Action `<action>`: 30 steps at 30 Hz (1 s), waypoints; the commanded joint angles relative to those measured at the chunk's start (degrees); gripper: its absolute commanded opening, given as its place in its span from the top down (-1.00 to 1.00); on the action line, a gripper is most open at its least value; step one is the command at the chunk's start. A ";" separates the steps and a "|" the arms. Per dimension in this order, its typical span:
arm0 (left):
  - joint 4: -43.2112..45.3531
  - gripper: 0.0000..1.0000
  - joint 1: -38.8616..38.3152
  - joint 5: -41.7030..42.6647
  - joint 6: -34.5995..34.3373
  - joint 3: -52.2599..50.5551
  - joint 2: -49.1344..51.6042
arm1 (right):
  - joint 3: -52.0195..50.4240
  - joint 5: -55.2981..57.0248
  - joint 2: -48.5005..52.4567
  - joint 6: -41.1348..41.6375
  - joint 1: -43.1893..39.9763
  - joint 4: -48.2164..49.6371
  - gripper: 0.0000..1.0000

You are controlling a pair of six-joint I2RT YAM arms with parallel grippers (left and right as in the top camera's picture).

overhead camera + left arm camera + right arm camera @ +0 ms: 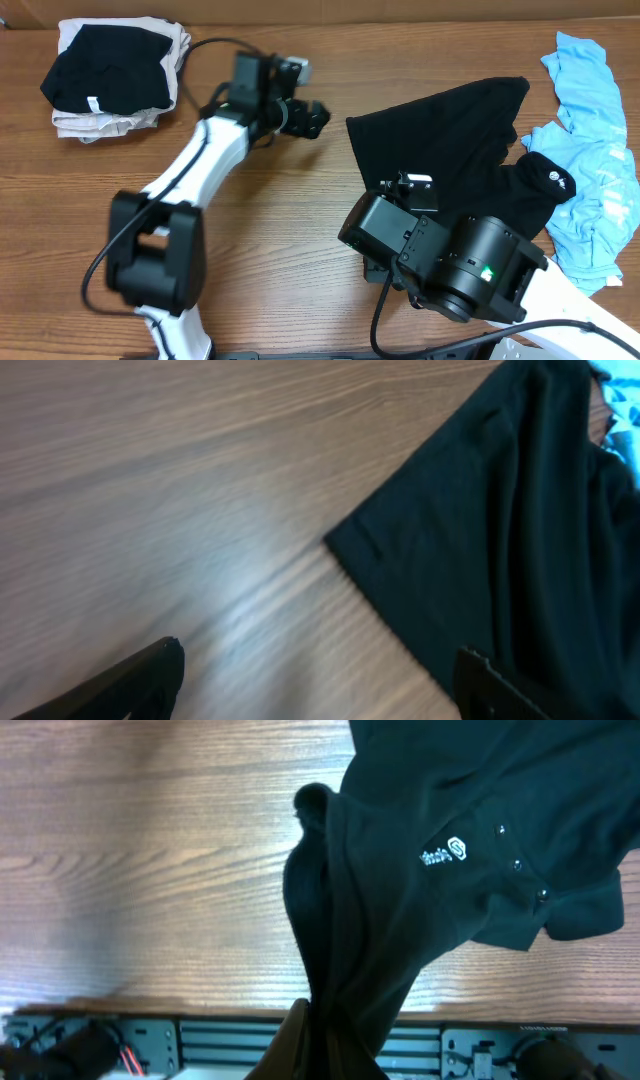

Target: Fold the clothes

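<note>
The black T-shirt (450,140) lies partly spread right of centre, with a white logo (445,853) on it. In the right wrist view my right gripper (335,1050) is shut on a bunched fold of this shirt, lifted near the table's front edge. In the overhead view the right arm (440,255) covers that gripper. My left gripper (315,115) hovers open over bare wood, just left of the shirt's corner (345,545), with nothing between its fingers (140,680). A light-blue shirt (600,170) lies crumpled at the far right.
A pile of folded garments (110,75), black on beige, sits at the back left. Bare wooden table (300,220) lies between the two arms. The table's front edge (200,1010) runs just ahead of the right gripper.
</note>
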 commanded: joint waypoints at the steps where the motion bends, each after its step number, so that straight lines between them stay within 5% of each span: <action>1: -5.53 -0.74 -3.93 -7.89 -0.79 12.87 6.47 | -0.55 3.06 -1.11 2.29 0.44 0.68 0.92; 5: -17.84 -0.73 -7.19 -9.70 -1.33 31.82 16.98 | -0.55 4.04 -1.11 2.29 0.44 0.74 0.92; 10: -23.23 -0.70 -9.16 -9.70 -5.01 43.01 25.49 | -0.55 4.94 -1.11 2.25 0.44 1.27 0.92; 30: -28.68 -0.60 -13.99 -19.34 -5.33 42.34 30.67 | -0.55 7.28 -1.11 2.25 0.44 2.21 0.92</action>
